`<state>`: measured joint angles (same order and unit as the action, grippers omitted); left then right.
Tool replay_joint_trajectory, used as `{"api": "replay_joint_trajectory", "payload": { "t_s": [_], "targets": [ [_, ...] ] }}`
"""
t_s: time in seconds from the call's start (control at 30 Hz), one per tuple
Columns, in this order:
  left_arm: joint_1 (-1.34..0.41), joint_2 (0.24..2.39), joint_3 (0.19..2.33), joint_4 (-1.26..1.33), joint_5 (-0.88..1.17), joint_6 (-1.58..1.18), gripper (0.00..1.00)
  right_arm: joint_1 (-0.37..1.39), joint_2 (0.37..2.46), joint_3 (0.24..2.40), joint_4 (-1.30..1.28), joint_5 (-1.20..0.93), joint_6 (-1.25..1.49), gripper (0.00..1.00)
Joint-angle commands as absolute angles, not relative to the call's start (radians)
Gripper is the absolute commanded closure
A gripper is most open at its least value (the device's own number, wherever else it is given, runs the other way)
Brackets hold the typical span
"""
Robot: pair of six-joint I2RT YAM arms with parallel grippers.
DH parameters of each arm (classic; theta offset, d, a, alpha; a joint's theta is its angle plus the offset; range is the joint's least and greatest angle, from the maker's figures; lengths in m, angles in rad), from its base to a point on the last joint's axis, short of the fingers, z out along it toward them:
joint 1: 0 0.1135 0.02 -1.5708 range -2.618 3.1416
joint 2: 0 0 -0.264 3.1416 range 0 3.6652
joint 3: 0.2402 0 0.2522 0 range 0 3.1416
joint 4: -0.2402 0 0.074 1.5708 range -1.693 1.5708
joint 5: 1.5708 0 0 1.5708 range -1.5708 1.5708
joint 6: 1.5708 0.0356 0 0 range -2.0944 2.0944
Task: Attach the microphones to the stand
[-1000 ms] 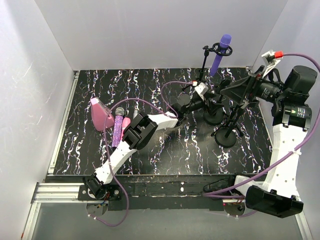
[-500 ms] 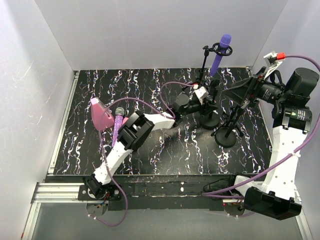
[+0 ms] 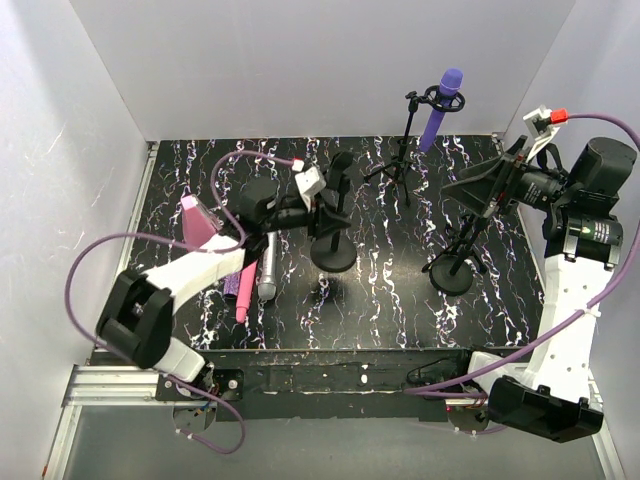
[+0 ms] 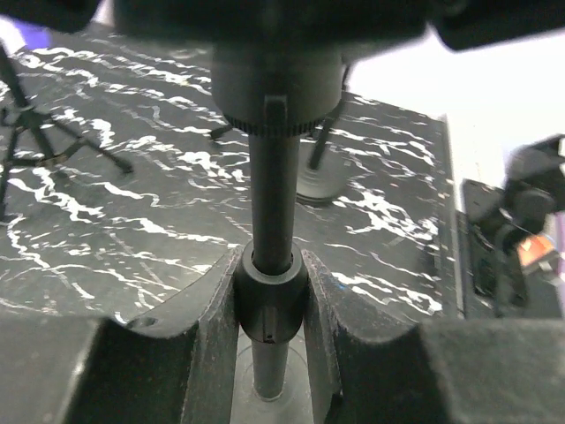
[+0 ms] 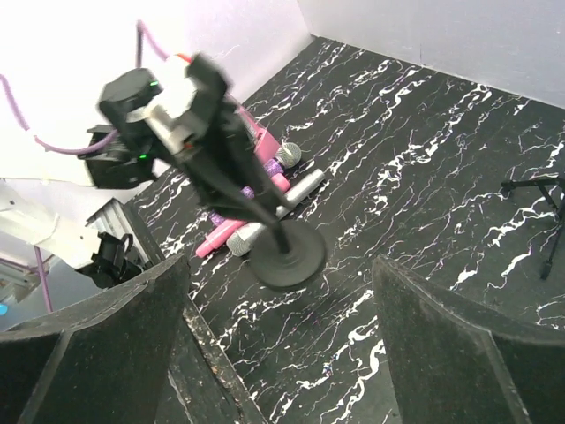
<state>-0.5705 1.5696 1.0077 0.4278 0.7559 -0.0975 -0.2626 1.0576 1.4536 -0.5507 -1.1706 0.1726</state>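
Observation:
My left gripper (image 3: 322, 203) is shut on the pole of a black round-base stand (image 3: 333, 254), held tilted just above the table with its shadow underneath. In the left wrist view the jaws clamp the pole's collar (image 4: 269, 300). The plain pink microphone (image 3: 245, 288) and the silver-grey microphone (image 3: 268, 272) lie left of the base, and the glittery one (image 5: 284, 155) shows its mesh head behind them. The purple microphone (image 3: 441, 104) sits clipped in the tripod stand (image 3: 404, 160) at the back. My right gripper (image 3: 468, 195) hovers open at the right, high above the table (image 5: 282, 353).
A pink wedge (image 3: 198, 217) lies at the left beside the microphones. Another round-base stand (image 3: 452, 272) is under my right gripper. White walls close in the left, back and right sides. My left arm's purple cable (image 3: 250, 160) loops over the left half.
My left gripper shut on the stand's pole and swung left with it, from the middle right to the microphones. The pink and silver microphones are now uncovered. The right arm barely moved.

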Motion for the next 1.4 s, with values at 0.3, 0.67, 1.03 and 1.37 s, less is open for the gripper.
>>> {"api": "replay_joint_trajectory", "payload": {
  "t_s": [0.3, 0.67, 1.03, 1.37],
  "targets": [
    [-0.611, 1.327, 0.713, 0.600, 0.683, -0.184, 1.00, -0.180, 1.054, 1.419, -0.569, -1.215, 0.104, 0.10],
    [-0.611, 1.371, 0.683, 0.732, 0.641, -0.215, 1.00, -0.130, 1.061, 1.413, -0.591, -1.256, 0.064, 0.10],
    [-0.612, 1.468, 0.730, 0.785, 0.634, -0.179, 1.00, -0.098, 1.062, 1.407, -0.633, -1.292, 0.005, 0.10],
    [-0.615, 1.439, 0.609, 0.772, 0.620, -0.167, 0.99, -0.074, 1.060, 1.387, -0.661, -1.319, -0.049, 0.09]
  ]
}}
